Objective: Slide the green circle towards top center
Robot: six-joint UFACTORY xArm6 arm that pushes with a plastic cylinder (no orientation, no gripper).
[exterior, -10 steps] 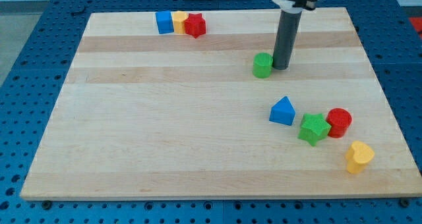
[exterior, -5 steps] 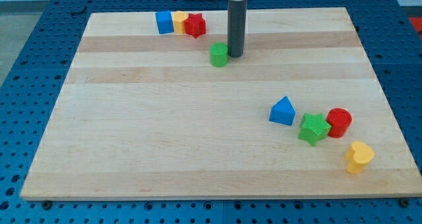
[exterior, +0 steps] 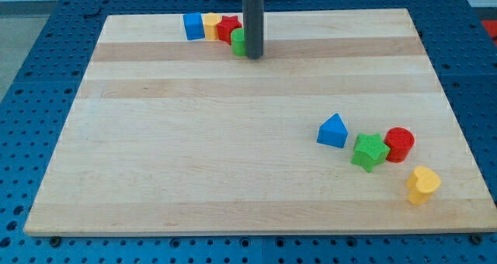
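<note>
My tip (exterior: 254,57) holds nothing (it is only a rod). The green circle (exterior: 238,42) touches its left side, beside the red star (exterior: 227,28). It looks light, hard and slippery; push its flat side.

My tip (exterior: 254,57) touches the green circle (exterior: 238,42) beside the red star (exterior: 226,28).

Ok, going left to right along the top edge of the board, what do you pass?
blue block → yellow block → red star → green circle → my tip, which is right against the green circle on its right side.
</note>
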